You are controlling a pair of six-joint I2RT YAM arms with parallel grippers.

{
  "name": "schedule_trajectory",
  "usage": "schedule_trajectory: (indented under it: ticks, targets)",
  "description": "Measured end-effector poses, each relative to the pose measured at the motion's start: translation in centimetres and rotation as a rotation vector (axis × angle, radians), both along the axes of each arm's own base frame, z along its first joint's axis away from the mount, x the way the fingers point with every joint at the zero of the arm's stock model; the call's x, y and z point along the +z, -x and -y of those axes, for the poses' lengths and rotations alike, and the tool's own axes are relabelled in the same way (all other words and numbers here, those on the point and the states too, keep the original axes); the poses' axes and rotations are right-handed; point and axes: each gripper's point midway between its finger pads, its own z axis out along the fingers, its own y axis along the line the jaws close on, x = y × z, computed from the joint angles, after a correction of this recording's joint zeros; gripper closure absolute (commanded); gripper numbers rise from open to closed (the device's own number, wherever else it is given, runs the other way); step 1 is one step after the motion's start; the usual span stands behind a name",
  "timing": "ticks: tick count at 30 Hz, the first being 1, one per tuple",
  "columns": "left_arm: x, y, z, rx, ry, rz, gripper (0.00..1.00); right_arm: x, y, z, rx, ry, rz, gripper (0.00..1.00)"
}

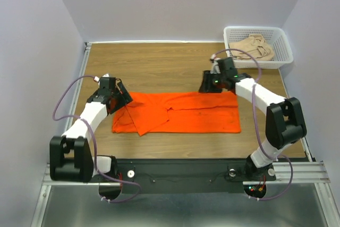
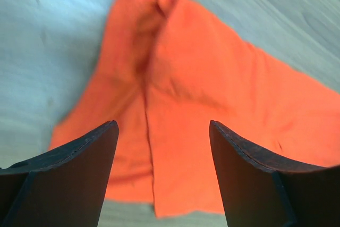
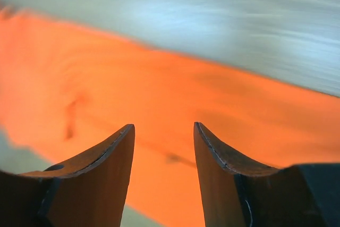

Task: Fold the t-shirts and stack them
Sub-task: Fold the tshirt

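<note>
Flat across the middle of the table (image 1: 159, 62): orange shirt (image 1: 186, 112), folded into a long band running left to right. At its left end, a diagonal flap and an uneven, pointed hem (less tidy than the straight right end).

Over the band's far left corner: left gripper (image 1: 122, 95), tilted down toward the cloth. From the left wrist, fingers (image 2: 79, 168) spread wide with nothing between them. Below the gap, only orange cloth (image 2: 212, 104) with a lengthwise fold line, and bare wood around it. Not touching the cloth, but above it.

At the band's far edge, toward the right end: right gripper (image 1: 211, 86), also angled down. From the right wrist, fingers (image 3: 101, 168) parted too, though more narrowly, and clamped on nothing. Under the gap, blurred orange fabric (image 3: 159, 89), with tabletop beyond.

In the far right corner of the table: white basket (image 1: 257, 27), with the beige shirt (image 1: 255, 47) crumpled inside, well apart from the orange one. Unfolded, and not yet stacked.
</note>
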Motion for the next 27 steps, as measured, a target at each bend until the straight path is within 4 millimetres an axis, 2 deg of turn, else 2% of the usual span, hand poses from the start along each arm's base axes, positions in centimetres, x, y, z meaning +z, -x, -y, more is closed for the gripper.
schedule_trajectory:
  ticks: [1,2,4,5,7,12,16,19,25,27]
  targets:
    - [-0.5,-0.9,-0.4,0.008,-0.010,-0.008,0.23,-0.2,-0.7,1.6,-0.051,0.007,-0.002,0.46]
    - [-0.9,-1.7,-0.8,0.014,-0.021,-0.021,0.27,-0.6,-1.7,4.4,-0.135,0.025,-0.008,0.46]
    - [-1.4,-3.0,-1.2,0.016,-0.040,-0.027,0.32,-1.6,-2.5,8.7,-0.264,0.057,-0.032,0.46]
    - [-1.5,-3.6,-1.4,0.014,-0.047,-0.024,0.36,-2.1,-2.7,10.4,-0.316,0.070,-0.046,0.46]
    - [-1.6,-4.7,-1.4,0.004,-0.059,-0.017,0.39,-2.7,-2.7,12.4,-0.387,0.081,-0.067,0.46]
    - [-2.1,-6.6,-1.4,-0.017,-0.075,-0.008,0.46,-3.0,-2.9,14.1,-0.464,0.091,-0.081,0.46]
    - [-3.2,-6.7,-1.4,-0.030,-0.085,-0.033,0.48,-3.0,-3.1,14.9,-0.508,0.106,-0.079,0.46]
    - [-3.7,-6.7,-1.5,-0.039,-0.091,-0.048,0.54,-3.1,-3.3,16.2,-0.568,0.130,-0.075,0.46]
    - [-3.4,-7.2,-1.5,-0.056,-0.105,-0.038,0.74,-3.9,-3.1,19.2,-0.697,0.184,-0.085,0.46]
    - [-3.1,-7.5,-1.6,-0.061,-0.112,-0.028,0.92,-4.3,-2.8,20.0,-0.726,0.193,-0.097,0.46]
